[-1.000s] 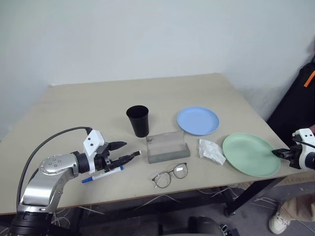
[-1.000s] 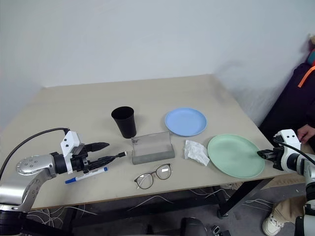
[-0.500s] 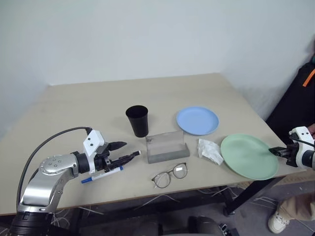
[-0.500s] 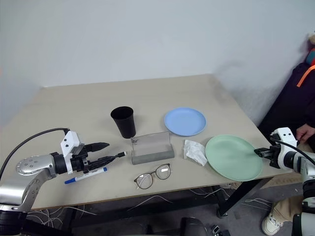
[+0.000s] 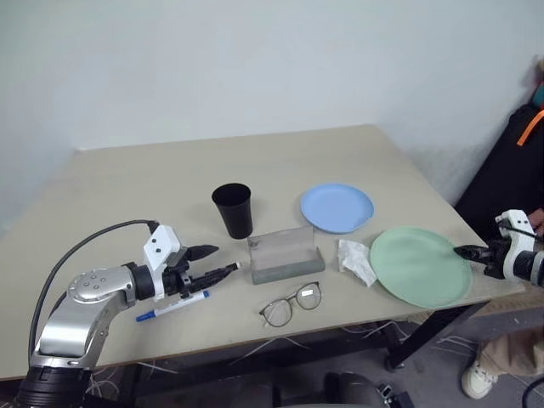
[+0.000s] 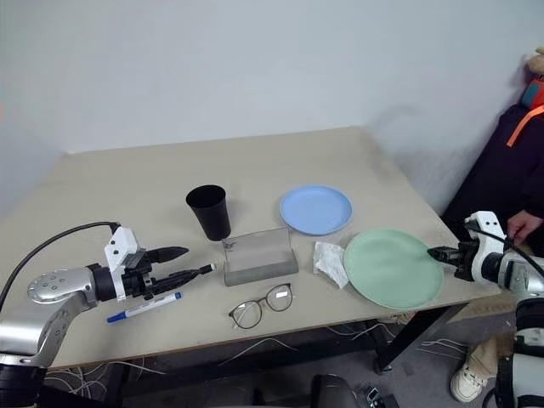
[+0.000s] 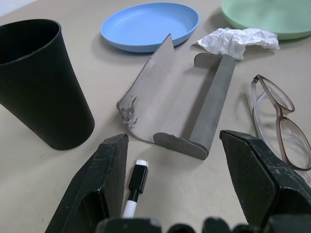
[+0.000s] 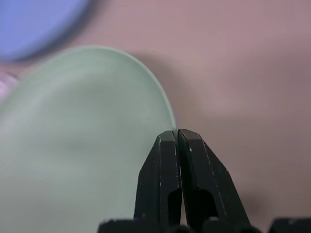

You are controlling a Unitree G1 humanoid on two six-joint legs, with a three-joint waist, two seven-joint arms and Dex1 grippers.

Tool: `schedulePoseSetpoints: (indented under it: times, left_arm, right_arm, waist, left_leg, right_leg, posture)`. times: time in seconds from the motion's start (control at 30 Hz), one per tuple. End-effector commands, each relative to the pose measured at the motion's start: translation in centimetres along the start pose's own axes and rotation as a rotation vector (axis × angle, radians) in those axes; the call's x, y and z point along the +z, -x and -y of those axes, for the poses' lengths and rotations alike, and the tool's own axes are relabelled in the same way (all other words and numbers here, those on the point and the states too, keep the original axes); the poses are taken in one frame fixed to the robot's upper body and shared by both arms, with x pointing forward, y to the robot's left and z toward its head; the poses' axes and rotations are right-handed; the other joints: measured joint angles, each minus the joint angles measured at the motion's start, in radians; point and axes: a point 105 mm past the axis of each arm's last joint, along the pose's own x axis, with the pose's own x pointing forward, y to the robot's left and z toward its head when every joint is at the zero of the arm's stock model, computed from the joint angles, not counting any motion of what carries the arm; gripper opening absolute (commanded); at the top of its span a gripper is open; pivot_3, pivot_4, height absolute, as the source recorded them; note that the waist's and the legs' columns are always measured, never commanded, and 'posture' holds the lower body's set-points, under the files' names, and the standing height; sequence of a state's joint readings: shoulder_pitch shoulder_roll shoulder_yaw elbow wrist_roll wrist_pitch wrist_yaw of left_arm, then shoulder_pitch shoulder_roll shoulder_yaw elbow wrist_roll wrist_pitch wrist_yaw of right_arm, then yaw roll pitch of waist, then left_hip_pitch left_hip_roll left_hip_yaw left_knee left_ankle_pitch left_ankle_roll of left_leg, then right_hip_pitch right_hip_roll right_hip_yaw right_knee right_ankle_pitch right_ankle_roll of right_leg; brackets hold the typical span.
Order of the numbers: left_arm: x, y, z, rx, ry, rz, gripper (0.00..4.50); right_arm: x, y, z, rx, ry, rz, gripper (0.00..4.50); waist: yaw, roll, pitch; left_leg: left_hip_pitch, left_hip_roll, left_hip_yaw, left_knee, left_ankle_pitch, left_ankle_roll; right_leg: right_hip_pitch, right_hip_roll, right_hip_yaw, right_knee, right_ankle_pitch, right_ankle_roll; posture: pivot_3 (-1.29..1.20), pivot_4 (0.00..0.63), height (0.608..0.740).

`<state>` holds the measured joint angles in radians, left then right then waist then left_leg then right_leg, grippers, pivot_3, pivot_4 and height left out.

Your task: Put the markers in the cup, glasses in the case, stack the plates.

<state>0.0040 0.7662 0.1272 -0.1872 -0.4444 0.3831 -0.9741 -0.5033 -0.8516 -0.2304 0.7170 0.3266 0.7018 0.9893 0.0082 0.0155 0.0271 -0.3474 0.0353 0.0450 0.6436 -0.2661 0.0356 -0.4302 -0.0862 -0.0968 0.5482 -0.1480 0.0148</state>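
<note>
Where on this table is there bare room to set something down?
Free: the far stretch of table behind the cup and blue plate, and its far left. Crowded: the near strip, with case, glasses, tissue and green plate.

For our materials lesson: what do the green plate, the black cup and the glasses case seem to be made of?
Green plate: probably matte plastic, uniform pastel, thin rim.
Black cup: likely plastic, smooth with a dull sheen.
Glasses case: grey, stiff-looking, with a scuffed opaque lid, probably covered in leatherette.

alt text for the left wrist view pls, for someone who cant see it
The left end effector hangs open over a tan table, a marker between its fingers. Ahead lie a black cup, a grey open case, glasses, crumpled tissue and two plates.
</note>
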Motion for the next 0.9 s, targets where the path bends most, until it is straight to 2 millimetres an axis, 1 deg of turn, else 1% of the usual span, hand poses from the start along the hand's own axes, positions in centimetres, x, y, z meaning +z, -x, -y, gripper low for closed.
schedulePoseSetpoints:
  times: [0.03,0.3,0.37,0.43,0.47,0.53,0.57,0.6,0.63,0.67,0.73,0.77,0.83,0.87,0.9]
  left_arm:
    - [1.3,0.3,-0.1,0.013,-0.041,0.034,3.17]
    - [1.3,0.3,-0.1,0.014,-0.041,0.034,3.17]
    - [1.3,0.3,-0.1,0.014,-0.041,0.034,3.17]
    - [1.3,0.3,-0.1,0.014,-0.040,0.034,3.17]
    - [1.3,0.4,-0.1,0.016,-0.041,0.036,3.17]
    - [1.4,0.3,-0.1,0.020,-0.042,0.041,3.17]
    - [1.5,0.3,-0.2,0.022,-0.043,0.045,3.17]
    - [1.5,0.3,-0.2,0.024,-0.043,0.048,3.17]
    - [1.5,0.2,-0.2,0.024,-0.043,0.049,3.17]
    - [1.6,0.2,-0.2,0.025,-0.043,0.050,3.17]
    - [1.6,0.2,-0.2,0.025,-0.043,0.050,3.17]
    - [1.6,0.2,-0.2,0.025,-0.043,0.050,3.17]
    - [1.6,0.2,-0.2,0.025,-0.043,0.050,3.17]
    - [1.6,0.2,-0.2,0.025,-0.043,0.050,3.17]
    - [1.6,0.3,-0.1,0.031,-0.041,0.053,3.17]
  right_arm:
    - [3.0,0.9,-0.8,0.054,-0.024,0.114,0.02]
    - [3.0,0.9,-0.9,0.054,-0.030,0.113,0.02]
    - [4.0,0.7,-1.4,0.073,-0.039,0.140,0.02]
    - [4.3,0.6,-1.6,0.081,-0.044,0.151,0.02]
    - [5.4,0.0,-2.5,0.100,-0.033,0.169,0.02]
    - [7.9,-2.1,-4.7,0.126,-0.038,0.202,0.02]
    - [9.7,-4.0,-6.5,0.137,-0.054,0.222,0.02]
    - [10.8,-5.1,-7.7,0.140,-0.065,0.229,0.02]
    - [11.4,-5.8,-8.4,0.141,-0.072,0.231,0.02]
    - [11.8,-6.1,-8.8,0.140,-0.077,0.230,0.02]
    - [11.9,-6.3,-8.7,0.135,-0.083,0.228,0.02]
    - [11.9,-6.3,-8.7,0.133,-0.085,0.227,0.02]
    - [12.0,-6.3,-8.7,0.132,-0.087,0.226,0.02]
    - [12.0,-6.3,-8.7,0.132,-0.087,0.226,0.02]
    - [12.4,-8.3,-10.0,0.104,-0.093,0.237,0.02]
  waist:
    - [0.000,0.000,0.000]
    - [0.001,0.001,0.000]
    - [0.001,0.001,0.000]
    - [0.000,0.001,0.000]
    - [0.000,0.001,0.000]
    - [-0.011,0.003,0.002]
    - [-0.019,0.004,0.002]
    - [-0.028,0.005,0.002]
    - [-0.031,0.004,0.003]
    - [-0.031,0.002,0.003]
    - [-0.024,-0.003,0.002]
    - [-0.020,-0.005,0.002]
    - [-0.010,-0.005,0.002]
    - [-0.006,-0.004,0.002]
    - [-0.007,-0.003,0.001]
  left_leg:
    - [0.000,0.000,0.000,0.000,0.000,0.000]
    - [-0.002,0.000,-0.001,0.000,0.000,0.000]
    - [-0.002,0.000,-0.001,0.000,0.000,0.000]
    - [-0.002,0.000,0.000,0.000,0.000,0.000]
    - [-0.002,0.000,0.000,0.000,0.000,0.000]
    - [-0.002,0.000,0.001,0.000,0.000,-0.001]
    - [-0.004,0.000,0.002,0.000,0.000,-0.001]
    - [-0.004,-0.001,0.000,0.000,0.000,-0.001]
    - [-0.004,-0.002,-0.002,0.000,0.000,-0.001]
    - [-0.004,-0.003,-0.004,0.000,0.000,-0.001]
    - [-0.005,-0.002,-0.008,0.000,0.000,0.000]
    - [-0.001,-0.001,-0.008,0.000,0.000,-0.001]
    - [-0.001,0.001,-0.004,-0.001,0.000,-0.001]
    - [-0.002,0.001,0.000,-0.003,0.000,-0.001]
    - [-0.006,0.000,0.001,-0.003,0.000,0.000]
  right_leg:
    - [0.000,0.000,0.000,0.000,0.000,0.000]
    - [0.000,0.000,0.000,0.000,0.000,0.000]
    - [0.000,0.000,0.000,0.000,0.000,0.000]
    - [-0.001,0.000,0.000,0.001,0.000,0.000]
    - [-0.001,0.000,0.001,0.001,0.000,0.000]
    - [-0.002,0.000,0.002,0.003,0.000,0.000]
    - [-0.003,0.000,0.002,0.003,0.000,0.000]
    - [-0.005,0.000,0.001,0.003,0.000,0.000]
    - [-0.008,0.000,-0.002,0.002,0.000,0.000]
    - [-0.010,0.000,-0.004,0.002,0.000,0.000]
    - [-0.011,0.000,-0.010,0.002,0.000,0.000]
    - [-0.011,0.001,-0.009,0.004,0.000,0.000]
    - [-0.011,0.002,-0.003,0.007,0.001,0.000]
    - [-0.011,0.001,0.002,0.007,0.002,-0.004]
    - [-0.012,0.001,0.004,0.007,0.003,-0.005]
  posture:
    - [0.00,0.000,0.735]
    - [0.00,0.000,0.735]
    - [0.00,0.000,0.735]
    - [0.00,0.000,0.735]
    - [0.00,0.000,0.735]
    - [0.00,0.000,0.735]
    - [0.00,0.000,0.735]
    - [0.00,0.000,0.735]
    - [0.00,0.000,0.735]
    - [0.00,0.000,0.735]
    - [0.00,0.000,0.735]
    - [0.00,0.000,0.735]
    - [0.00,0.000,0.735]
    - [0.00,0.000,0.735]
    - [0.00,0.000,0.735]
